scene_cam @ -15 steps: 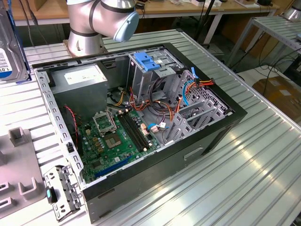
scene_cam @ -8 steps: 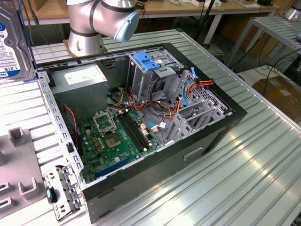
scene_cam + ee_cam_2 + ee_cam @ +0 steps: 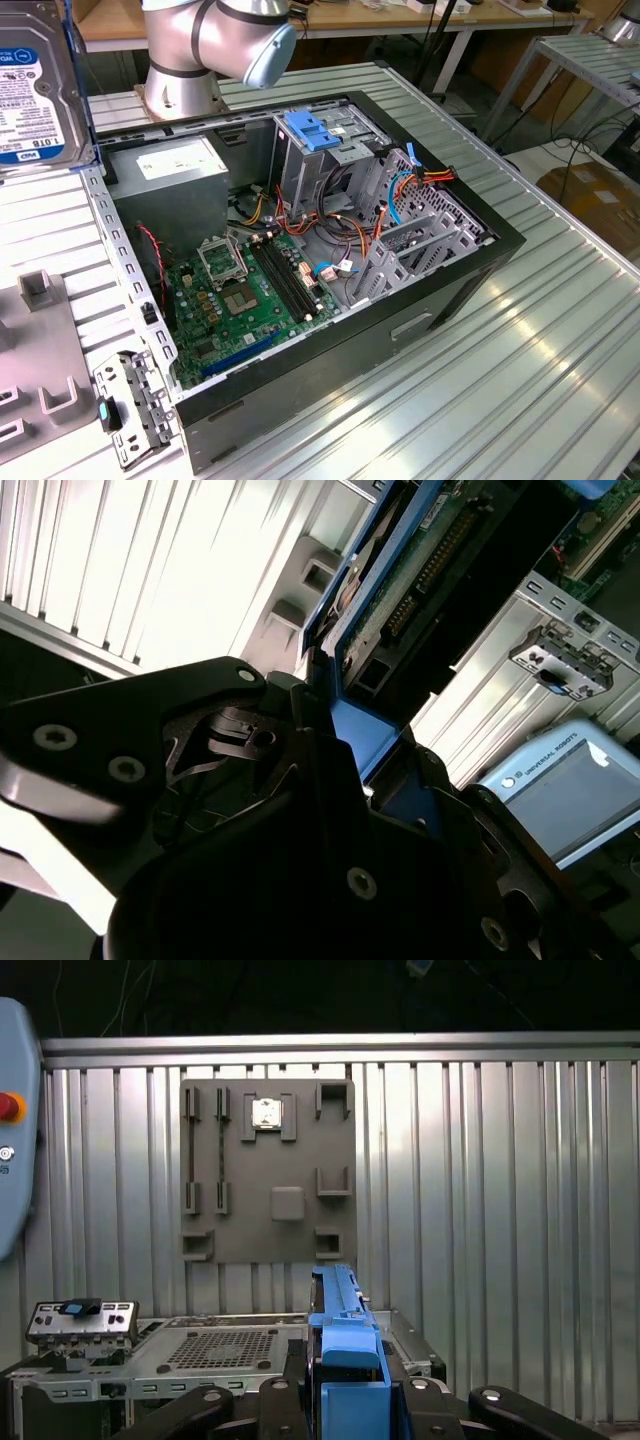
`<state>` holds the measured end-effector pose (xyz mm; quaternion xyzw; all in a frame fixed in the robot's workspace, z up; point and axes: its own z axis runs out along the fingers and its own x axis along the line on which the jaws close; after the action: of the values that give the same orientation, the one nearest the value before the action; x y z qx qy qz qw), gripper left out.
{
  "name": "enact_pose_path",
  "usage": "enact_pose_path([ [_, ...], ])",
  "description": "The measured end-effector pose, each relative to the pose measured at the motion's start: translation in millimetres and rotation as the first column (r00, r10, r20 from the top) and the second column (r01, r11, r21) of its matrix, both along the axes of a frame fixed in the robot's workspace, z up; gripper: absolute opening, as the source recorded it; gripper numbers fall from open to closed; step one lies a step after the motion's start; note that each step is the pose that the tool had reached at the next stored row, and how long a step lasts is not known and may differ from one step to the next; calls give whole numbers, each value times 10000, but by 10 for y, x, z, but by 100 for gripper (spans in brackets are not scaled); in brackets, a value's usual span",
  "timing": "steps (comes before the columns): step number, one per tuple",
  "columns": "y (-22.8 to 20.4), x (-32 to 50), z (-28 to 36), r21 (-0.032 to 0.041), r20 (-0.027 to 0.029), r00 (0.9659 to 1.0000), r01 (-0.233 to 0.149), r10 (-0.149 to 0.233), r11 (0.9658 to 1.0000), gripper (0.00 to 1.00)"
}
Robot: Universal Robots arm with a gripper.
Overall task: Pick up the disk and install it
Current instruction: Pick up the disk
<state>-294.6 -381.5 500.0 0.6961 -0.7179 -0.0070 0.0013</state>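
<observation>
The disk [image 3: 35, 85] sits at the upper corner on the exterior view's left, label side facing the camera. The picture's edge cuts off its top and far side, so what grips it cannot be made out there. In the first wrist view the disk [image 3: 340, 1335] is seen edge-on as a blue rail standing between the gripper [image 3: 348, 1380] halves. The dark fingers [image 3: 296, 1365] are closed in against the rail on both sides, though their tips are partly hidden behind the blue plastic. In the second wrist view the black gripper [image 3: 345, 715] body blocks much of the scene. Beyond it the disk [image 3: 430, 570] shows its green circuit side and blue rail, with its far end cut off. The open computer case [image 3: 470, 290] lies on the ribbed bench [image 3: 520, 380], well apart from the disk. Inside the case are the green board [image 3: 240, 300], the grey power supply [image 3: 175, 165], and the metal cage [image 3: 330, 175] with its blue tab [image 3: 318, 132] on top. The inside of the cage is hard to make out behind tangled cables [image 3: 400, 185]. A grey holder plate [image 3: 40, 350] lies at the exterior view's left, partly cut off. In the first wrist view the plate [image 3: 265, 1175] lies flat on the bench beyond the disk. The arm [image 3: 215, 40] shows only its lower joints.
</observation>
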Motion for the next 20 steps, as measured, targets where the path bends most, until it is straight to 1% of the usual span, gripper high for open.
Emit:
enact_pose_path([
  [11,-7,211,-2,1,1,10000,-1,1,10000,37],
  [12,-7,241,-2,0,0,10000,-1,1,10000,37],
  [20,-11,387,-3,0,0,10000,0,0,10000,37],
])
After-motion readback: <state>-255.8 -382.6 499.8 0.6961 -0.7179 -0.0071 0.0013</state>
